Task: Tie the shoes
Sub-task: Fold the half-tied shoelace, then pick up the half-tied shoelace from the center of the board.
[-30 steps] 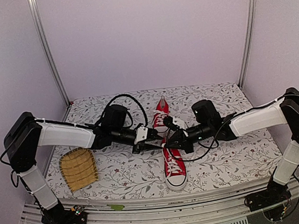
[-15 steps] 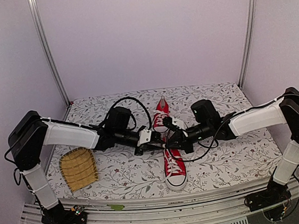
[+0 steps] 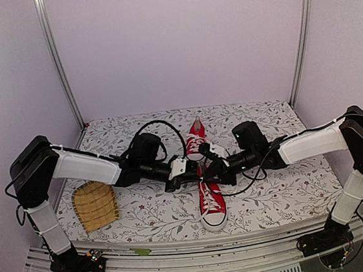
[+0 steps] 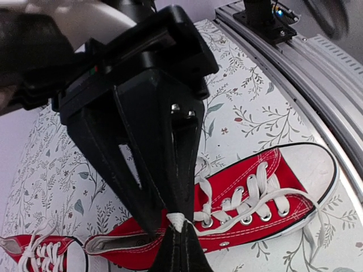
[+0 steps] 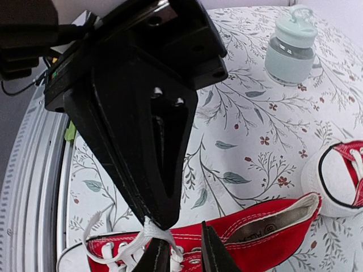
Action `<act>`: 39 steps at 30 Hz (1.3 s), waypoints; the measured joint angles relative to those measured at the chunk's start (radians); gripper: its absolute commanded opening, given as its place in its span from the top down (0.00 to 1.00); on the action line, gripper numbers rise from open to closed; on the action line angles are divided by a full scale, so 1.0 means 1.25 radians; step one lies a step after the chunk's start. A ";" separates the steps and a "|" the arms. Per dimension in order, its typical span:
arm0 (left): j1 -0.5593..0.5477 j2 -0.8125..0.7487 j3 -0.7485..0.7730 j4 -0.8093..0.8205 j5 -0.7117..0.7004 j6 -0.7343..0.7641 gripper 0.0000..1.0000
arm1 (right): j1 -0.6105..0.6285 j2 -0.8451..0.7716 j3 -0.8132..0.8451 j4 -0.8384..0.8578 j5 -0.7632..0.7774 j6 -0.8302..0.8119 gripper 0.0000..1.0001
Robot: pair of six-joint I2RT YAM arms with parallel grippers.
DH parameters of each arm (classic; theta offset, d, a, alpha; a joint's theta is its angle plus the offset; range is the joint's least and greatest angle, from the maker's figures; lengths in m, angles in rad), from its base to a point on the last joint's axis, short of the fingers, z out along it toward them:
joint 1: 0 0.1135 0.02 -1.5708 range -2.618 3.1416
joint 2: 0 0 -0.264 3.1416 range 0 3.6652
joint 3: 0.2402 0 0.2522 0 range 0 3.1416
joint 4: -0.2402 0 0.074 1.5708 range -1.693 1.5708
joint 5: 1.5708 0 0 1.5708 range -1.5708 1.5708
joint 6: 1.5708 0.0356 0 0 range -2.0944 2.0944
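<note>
Top view: the two arms meet at frame centre over the near shoe (image 3: pixel 213 205), and their bodies cover its heel and upper eyelets. The fingertips and the lace cannot be made out from this view. The far shoe (image 3: pixel 196 136) lies just above centre, its white toe cap still showing between the arms. The near shoe points its white toe cap towards the bottom of the frame, on the flower-patterned table (image 3: pixel 284 190). A woven mat (image 3: pixel 96 205) lies at lower left, well apart from both shoes.

Left wrist view: the left gripper (image 4: pixel 177 226) is closed, and a strand of white lace (image 4: pixel 176 217) is pinched at its tips, at lower centre. The near shoe runs from there to the right edge, directly behind the fingers. The far shoe is cut off at the lower left corner.

Right wrist view: the left gripper reaches in from the upper left, with a bunch of lace at its tip. Two dark shapes rise from the bottom edge and are cut off; they are the right gripper's fingers, and it cannot be told whether they clamp the lace or stand parted. The near shoe lies across the bottom; the far shoe is cut off at the right edge. A small jar (image 5: pixel 289 48) stands at upper right
</note>
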 measured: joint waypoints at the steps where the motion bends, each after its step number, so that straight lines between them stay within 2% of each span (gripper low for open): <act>1: -0.006 -0.003 -0.013 0.019 -0.017 -0.023 1.00 | 0.000 -0.001 0.001 -0.008 0.010 0.002 0.67; 4: -0.030 -0.010 -0.039 0.061 -0.056 -0.063 1.00 | 0.000 -0.018 0.003 -0.058 0.050 0.014 0.57; 8: -0.063 -0.032 -0.086 0.123 -0.133 -0.117 1.00 | -0.019 -0.083 0.026 -0.194 0.144 0.067 0.54; 13: -0.086 -0.037 -0.097 0.161 -0.222 -0.170 1.00 | -0.103 -0.108 0.115 -0.401 0.298 0.222 0.54; 19: -0.107 -0.042 -0.114 0.184 -0.311 -0.213 1.00 | -0.122 -0.023 0.136 -0.602 0.414 0.368 0.53; 25: -0.110 -0.045 -0.141 0.206 -0.343 -0.228 1.00 | -0.120 0.079 0.155 -0.693 0.454 0.401 0.54; 27: -0.110 -0.045 -0.145 0.212 -0.344 -0.229 1.00 | -0.120 0.085 0.174 -0.701 0.464 0.403 0.56; 30: -0.111 -0.047 -0.154 0.226 -0.345 -0.228 1.00 | -0.119 0.103 0.183 -0.710 0.477 0.404 0.70; 33: -0.111 -0.051 -0.161 0.232 -0.347 -0.226 1.00 | -0.114 0.121 0.199 -0.724 0.500 0.406 0.75; 37: -0.111 -0.055 -0.167 0.248 -0.352 -0.224 1.00 | -0.099 0.134 0.214 -0.740 0.541 0.406 0.97; 39: -0.113 -0.057 -0.174 0.262 -0.354 -0.224 1.00 | -0.093 0.134 0.214 -0.738 0.556 0.417 0.99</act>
